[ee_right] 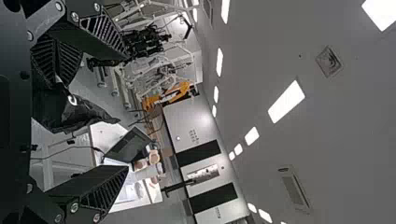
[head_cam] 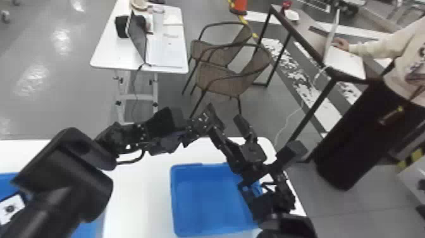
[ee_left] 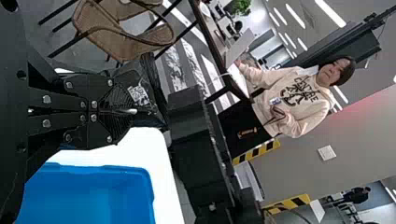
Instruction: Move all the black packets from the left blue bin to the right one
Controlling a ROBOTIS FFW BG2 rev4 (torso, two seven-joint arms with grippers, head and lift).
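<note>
My left gripper (head_cam: 200, 122) is up above the far table edge, beyond the right blue bin (head_cam: 174, 202). In the left wrist view that gripper (ee_left: 125, 112) is shut on a black packet (ee_left: 150, 81) with a small white label. The right gripper (head_cam: 226, 124) stands open close by. From the right wrist, the packet (ee_right: 77, 112) hangs between the spread fingers of the right gripper (ee_right: 127, 111), not gripped by them. The left blue bin (head_cam: 7, 179) is partly hidden by the left arm; a white-labelled item (head_cam: 12, 207) lies there.
Both bins stand on a white table (head_cam: 139, 190). Beyond it are wicker chairs (head_cam: 218, 79), a white desk with a laptop (head_cam: 138, 34) and a dark table (head_cam: 311, 34). The right arm extends over the right bin's right side.
</note>
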